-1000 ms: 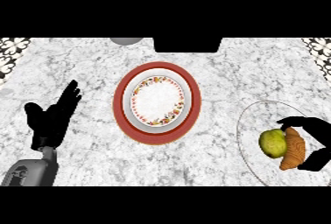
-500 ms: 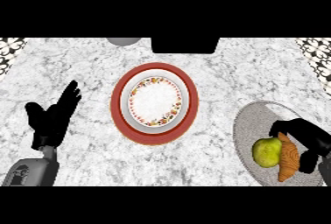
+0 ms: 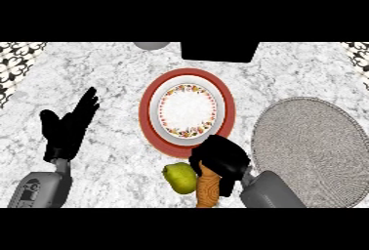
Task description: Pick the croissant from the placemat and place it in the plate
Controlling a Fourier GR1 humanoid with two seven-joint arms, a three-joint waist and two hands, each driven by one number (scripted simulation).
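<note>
The brown croissant (image 3: 207, 189) hangs below my right hand (image 3: 220, 160), whose fingers are curled round its upper end. Hand and croissant are over the bare counter, just below the front rim of the red charger (image 3: 223, 93). On that charger sits the white plate (image 3: 187, 109) with a flowered rim. The grey round placemat (image 3: 314, 146) lies to the right with nothing on it. A green fruit (image 3: 180, 177) touches the croissant's left side; whether the hand holds it too I cannot tell. My left hand (image 3: 67, 130) rests open at the left, fingers up.
A black object (image 3: 218, 50) stands at the counter's back edge behind the plate, with a grey round thing (image 3: 151, 45) to its left. Patterned surfaces show at the far left (image 3: 16, 61) and far right corners.
My right hand has moved left off the placemat to the plate's front rim, carrying the croissant. The green fruit has come along beside it. The left hand has not moved.
</note>
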